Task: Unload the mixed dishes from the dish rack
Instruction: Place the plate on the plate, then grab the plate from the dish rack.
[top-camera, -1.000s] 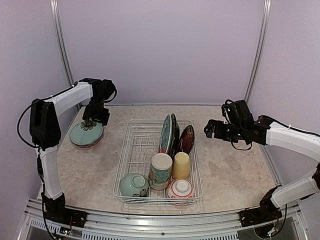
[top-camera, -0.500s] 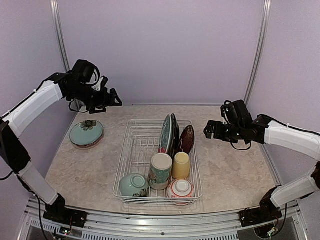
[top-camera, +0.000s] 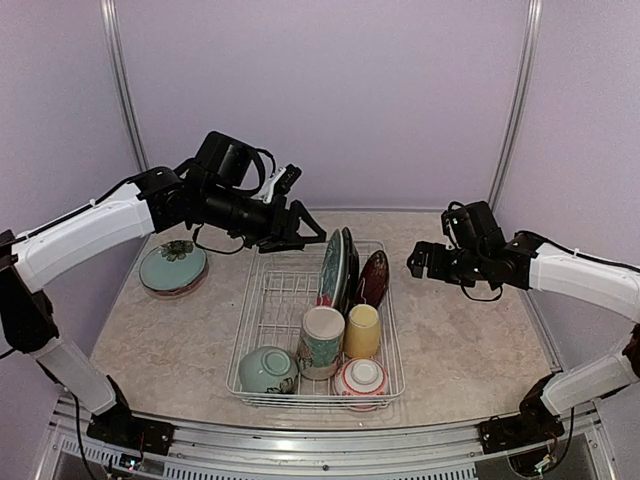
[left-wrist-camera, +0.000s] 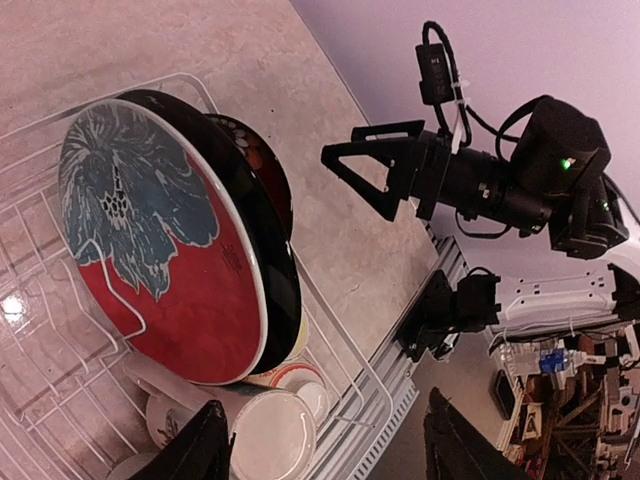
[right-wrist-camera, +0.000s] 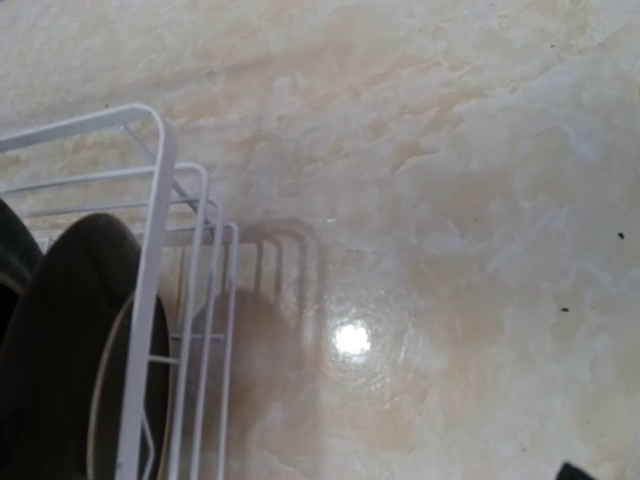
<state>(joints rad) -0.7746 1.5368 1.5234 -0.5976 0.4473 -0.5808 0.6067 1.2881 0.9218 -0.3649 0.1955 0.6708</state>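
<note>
Left gripper (top-camera: 300, 236) (jaws apart, empty) above the dish rack (top-camera: 270, 312), near the upright red floral plate (left-wrist-camera: 160, 250); right gripper (top-camera: 413, 258) likewise spread, holding nothing.

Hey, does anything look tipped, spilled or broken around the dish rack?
Nothing stands out: plates upright in the dish rack, mug, yellow cup, pale-green bowl and red-and-white bowl inside it, teal plate flat on the table.

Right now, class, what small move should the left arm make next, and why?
Probably ease the left gripper down toward the rim of the red floral plate: its jaws are open and empty, hovering near that plate, which stands upright in the dish rack.
</note>
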